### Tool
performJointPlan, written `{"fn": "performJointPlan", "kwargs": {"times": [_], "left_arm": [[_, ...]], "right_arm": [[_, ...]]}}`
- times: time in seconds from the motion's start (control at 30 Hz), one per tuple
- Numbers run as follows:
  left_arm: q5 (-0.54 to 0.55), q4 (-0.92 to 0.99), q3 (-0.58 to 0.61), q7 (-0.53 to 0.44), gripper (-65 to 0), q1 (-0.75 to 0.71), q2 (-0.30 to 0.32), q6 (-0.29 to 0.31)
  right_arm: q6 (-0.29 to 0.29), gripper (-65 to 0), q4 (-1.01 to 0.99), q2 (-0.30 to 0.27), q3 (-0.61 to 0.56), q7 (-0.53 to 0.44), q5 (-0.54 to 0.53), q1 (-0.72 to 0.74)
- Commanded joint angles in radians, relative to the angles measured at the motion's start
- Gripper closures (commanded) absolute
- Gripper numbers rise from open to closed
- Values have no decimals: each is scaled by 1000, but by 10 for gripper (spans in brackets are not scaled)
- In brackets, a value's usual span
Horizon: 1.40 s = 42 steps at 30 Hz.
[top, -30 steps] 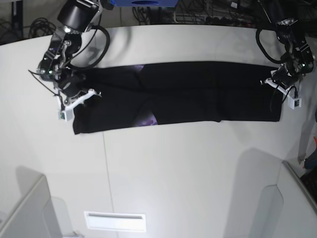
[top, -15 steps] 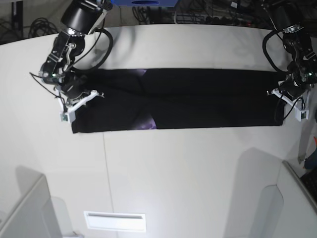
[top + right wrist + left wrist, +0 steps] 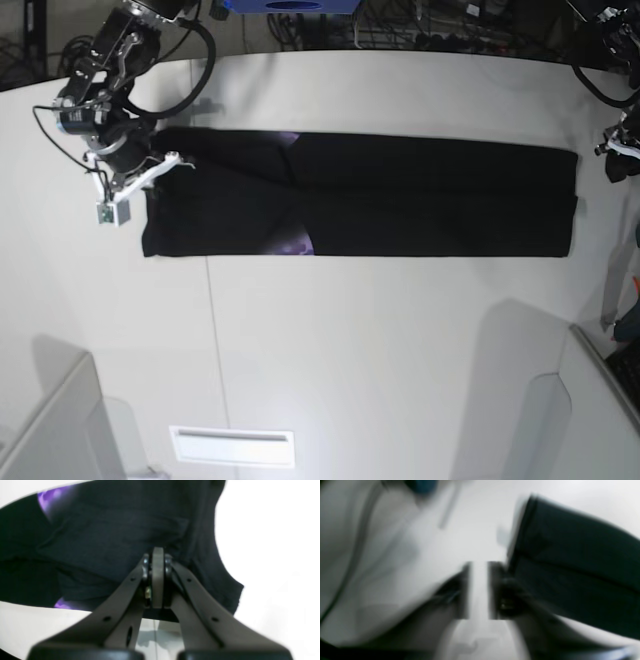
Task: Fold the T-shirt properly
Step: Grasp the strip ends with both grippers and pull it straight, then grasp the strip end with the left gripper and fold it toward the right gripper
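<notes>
While the black T-shirt (image 3: 400,195) is lying flat as a long folded strip across the upper middle of the white table (image 3: 380,340), the right gripper (image 3: 135,180) is sitting at its end on the left of the base view. Its jaws are pressed together — no cloth shows between them in the right wrist view. A purple print (image 3: 295,243) is peeking out near the fold. The left gripper (image 3: 478,590) is blurry, jaws parted and holding nothing, just beside the shirt's edge.
</notes>
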State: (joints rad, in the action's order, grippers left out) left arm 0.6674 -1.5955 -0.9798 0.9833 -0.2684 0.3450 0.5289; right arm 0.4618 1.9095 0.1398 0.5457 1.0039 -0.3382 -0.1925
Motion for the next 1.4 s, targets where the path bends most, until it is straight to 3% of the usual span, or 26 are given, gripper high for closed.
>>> {"fn": "performJointPlan", "kwargs": {"times": [0.0,0.07,0.13,0.27,0.43,0.6,0.77,0.93,1.2,1.37], "left_arm": [[18,-15,-4,-25,-370,8,27,10],[16,-13,2,-27,-527,14,24,10],[15,16,3,-27,-579,57,24,10],[15,163,14,-25,-551,146,32,9],[-7,312,144,-31,-546,208,52,4],[-117,386,243,-146,-546,238,45,4],[-127,461,252,-155,-543,240,45,7],[-131,467,255,-200,-402,238,45,9],[-130,467,250,-208,0,235,52,9],[-130,456,247,-211,0,240,56,9]], "right_arm": [[5,0,20,-4,0,-21,-17,11],[5,0,20,-4,0,-16,-17,11],[5,0,20,-4,-20,-18,-17,9],[5,0,22,-6,-95,-26,-17,-17],[5,0,22,-6,-152,-26,-19,-19],[5,0,22,-6,-166,-26,-19,-19],[4,0,22,-6,-160,-49,-19,-20],[4,0,15,-6,-167,-96,-19,-42],[4,0,14,-6,-160,-99,-19,-55],[4,0,14,-6,-160,-101,-19,-69]]}}
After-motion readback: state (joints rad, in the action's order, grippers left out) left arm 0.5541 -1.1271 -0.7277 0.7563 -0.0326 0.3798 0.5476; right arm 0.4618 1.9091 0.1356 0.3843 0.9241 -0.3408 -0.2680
